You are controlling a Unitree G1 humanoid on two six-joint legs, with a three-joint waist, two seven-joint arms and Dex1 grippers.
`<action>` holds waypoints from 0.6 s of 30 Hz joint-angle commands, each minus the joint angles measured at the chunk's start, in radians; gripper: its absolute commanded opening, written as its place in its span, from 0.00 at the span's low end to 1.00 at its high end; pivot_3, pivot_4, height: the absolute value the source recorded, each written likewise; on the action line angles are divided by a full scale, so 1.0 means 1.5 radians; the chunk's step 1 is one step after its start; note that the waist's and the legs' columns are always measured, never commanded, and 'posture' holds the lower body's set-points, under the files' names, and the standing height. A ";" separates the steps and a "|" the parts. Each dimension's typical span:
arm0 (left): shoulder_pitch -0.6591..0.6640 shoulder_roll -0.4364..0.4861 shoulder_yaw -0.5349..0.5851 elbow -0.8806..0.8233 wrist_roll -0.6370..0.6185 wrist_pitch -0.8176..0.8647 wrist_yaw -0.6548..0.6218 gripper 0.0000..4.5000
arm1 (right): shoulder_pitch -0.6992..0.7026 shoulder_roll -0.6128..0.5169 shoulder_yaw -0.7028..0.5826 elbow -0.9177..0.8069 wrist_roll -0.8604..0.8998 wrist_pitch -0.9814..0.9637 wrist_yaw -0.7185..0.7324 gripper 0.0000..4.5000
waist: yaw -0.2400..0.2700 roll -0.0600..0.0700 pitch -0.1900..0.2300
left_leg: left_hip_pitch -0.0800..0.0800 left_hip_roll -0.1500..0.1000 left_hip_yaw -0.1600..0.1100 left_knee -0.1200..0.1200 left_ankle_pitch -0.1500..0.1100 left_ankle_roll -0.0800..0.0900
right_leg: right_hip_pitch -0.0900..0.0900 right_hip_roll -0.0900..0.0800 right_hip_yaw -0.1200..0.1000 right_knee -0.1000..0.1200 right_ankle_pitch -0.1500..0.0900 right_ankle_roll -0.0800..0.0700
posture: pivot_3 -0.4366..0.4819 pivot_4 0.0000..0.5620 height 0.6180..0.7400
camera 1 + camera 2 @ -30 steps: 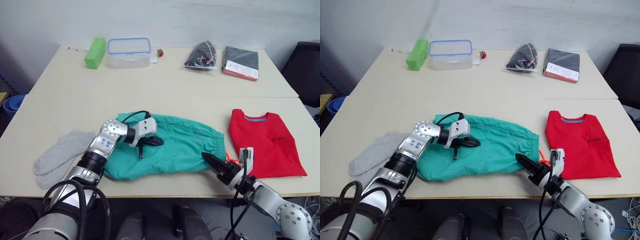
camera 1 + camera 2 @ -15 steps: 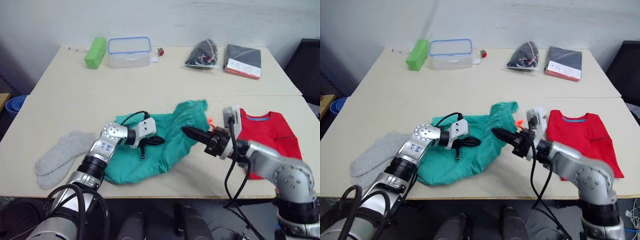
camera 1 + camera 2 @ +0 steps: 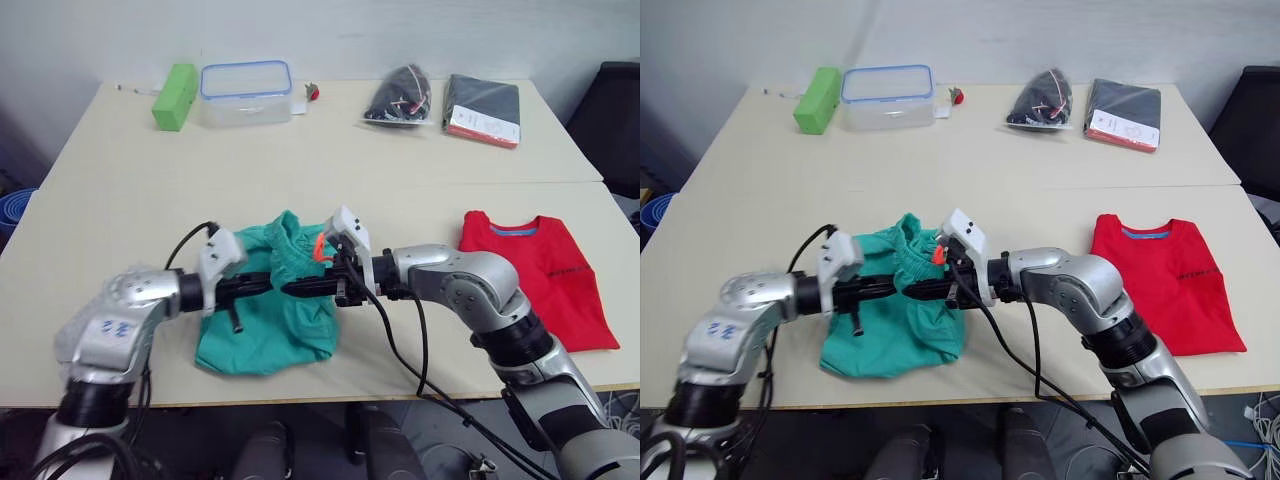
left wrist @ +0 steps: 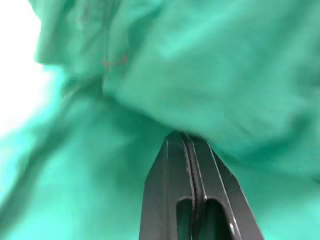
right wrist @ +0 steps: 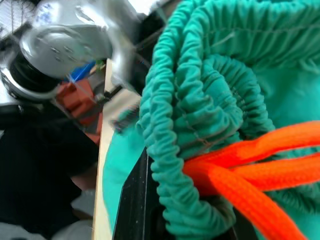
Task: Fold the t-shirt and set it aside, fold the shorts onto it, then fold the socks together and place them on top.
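Mid-desk [image 3: 120, 190], we clamp the shorts' [image 3: 265, 330] gathered waistband in our right gripper [image 3: 290, 290]; our left gripper [image 3: 262, 284], jaws closed together, lifts away from the bunched cloth; t-shirt [image 3: 540, 280] lies right.

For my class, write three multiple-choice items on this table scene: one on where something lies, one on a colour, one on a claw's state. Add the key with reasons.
1. Where does the t-shirt lie?
A. On the robot's right of the shorts
B. Under the shorts
C. Beside the lidded tub

2. What colour is the drawstring of the shorts?
A. White
B. Orange
C. Black

3. What is the right claw doing?
A. Hanging open over the t-shirt
B. Resting on the green block
C. Shut on the shorts

Key: 1 A, the red cloth lies flat, apart from the shorts. 2 B, the right wrist view shows orange cord. 3 C, the gathered waistband is bunched on its fingers.
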 commanded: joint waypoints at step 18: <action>-0.173 0.083 0.145 -0.050 -0.226 0.146 0.078 0.00 | -0.023 0.033 -0.084 0.010 -0.003 0.011 0.200 0.74 | -0.001 0.000 0.000 | 0.003 -0.001 -0.002 -0.001 0.003 -0.003 | 0.000 0.000 -0.001 0.007 0.000 -0.002 | 0.48 0.27 1.00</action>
